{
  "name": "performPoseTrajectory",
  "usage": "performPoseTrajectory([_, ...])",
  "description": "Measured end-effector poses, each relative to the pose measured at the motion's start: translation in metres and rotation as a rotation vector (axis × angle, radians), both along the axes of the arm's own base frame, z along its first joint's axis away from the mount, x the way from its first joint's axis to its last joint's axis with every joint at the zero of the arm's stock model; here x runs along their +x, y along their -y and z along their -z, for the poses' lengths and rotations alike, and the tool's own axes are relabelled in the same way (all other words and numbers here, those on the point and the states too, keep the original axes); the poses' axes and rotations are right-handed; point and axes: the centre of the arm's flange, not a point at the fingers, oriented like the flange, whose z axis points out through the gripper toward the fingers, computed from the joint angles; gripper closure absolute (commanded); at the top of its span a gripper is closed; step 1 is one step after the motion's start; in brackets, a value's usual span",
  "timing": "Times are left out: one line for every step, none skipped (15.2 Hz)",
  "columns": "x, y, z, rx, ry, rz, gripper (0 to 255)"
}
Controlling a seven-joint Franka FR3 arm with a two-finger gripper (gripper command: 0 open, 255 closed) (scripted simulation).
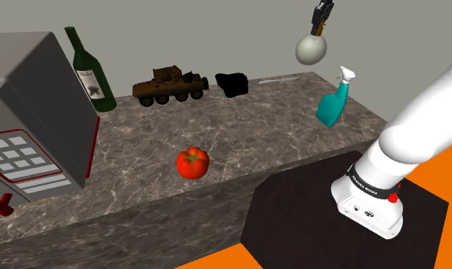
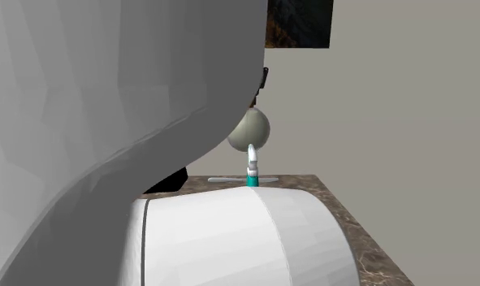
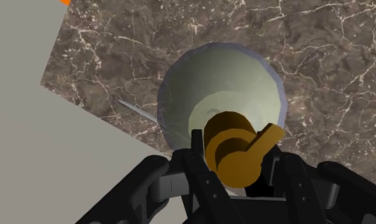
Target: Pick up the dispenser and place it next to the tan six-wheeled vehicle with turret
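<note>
Far beneath the jaws spreads a brown marble counter (image 1: 293,145). A grey microwave (image 1: 33,99) stands well away from them, at the shoulder view's left. Next to it, also far from the jaws, is a dark green wine bottle (image 1: 90,72), and its glass hides any contents. The tan six-wheeled vehicle (image 1: 169,85) sits on the counter, low and well apart from the jaws. A teal spray bottle (image 1: 335,99) stands almost under them, its fill not visible. The dispenser (image 1: 310,48), a round pale body that hides what it holds, hangs high above the counter. The black gripper (image 1: 321,17) is clamped narrowly on its golden pump (image 3: 240,149). A red tomato (image 1: 192,163) and a small black object (image 1: 232,83) lie well below.
</note>
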Motion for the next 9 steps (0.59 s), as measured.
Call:
performPoseTrajectory([-0.001,0.0,-0.005,0.0,0.0,0.0,255])
performPoseTrajectory([-0.001,0.001,-0.011,0.0,0.0,0.0,255])
performPoseTrajectory([-0.001,0.0,-0.016,0.0,0.0,0.0,255])
performPoseTrajectory([-0.001,0.0,-0.022,0.0,0.0,0.0,255])
performPoseTrajectory([-0.001,-0.002,-0.027,0.0,0.0,0.0,255])
performPoseTrajectory([0.0,-0.001,-0.032,0.0,0.0,0.0,255])
performPoseTrajectory([-0.001,-0.001,-0.037,0.0,0.0,0.0,255])
performPoseTrajectory([0.0,-0.001,-0.042,0.0,0.0,0.0,255])
performPoseTrajectory([-0.001,-0.001,-0.048,0.0,0.0,0.0,255])
